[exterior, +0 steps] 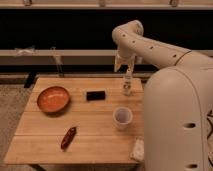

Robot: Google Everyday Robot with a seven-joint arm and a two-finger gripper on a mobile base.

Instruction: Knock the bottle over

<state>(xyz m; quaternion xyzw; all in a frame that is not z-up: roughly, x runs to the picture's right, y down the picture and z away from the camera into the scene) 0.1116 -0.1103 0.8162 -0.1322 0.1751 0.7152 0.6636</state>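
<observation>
Slim translucent whitish bottle stands upright on the wooden table, not yet knocked; my gripper hangs just above it, open or closed I cannot tell.

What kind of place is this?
Probably an indoor test room: a wooden table holds an orange bowl, a white cup and the bottle, with the gripper just above it, before a dark wall.

No legible writing in view.
The bottle, upright near the far right corner of the bench, shows no print that can be read; the end effector hangs just above it, unmarked too.
</observation>
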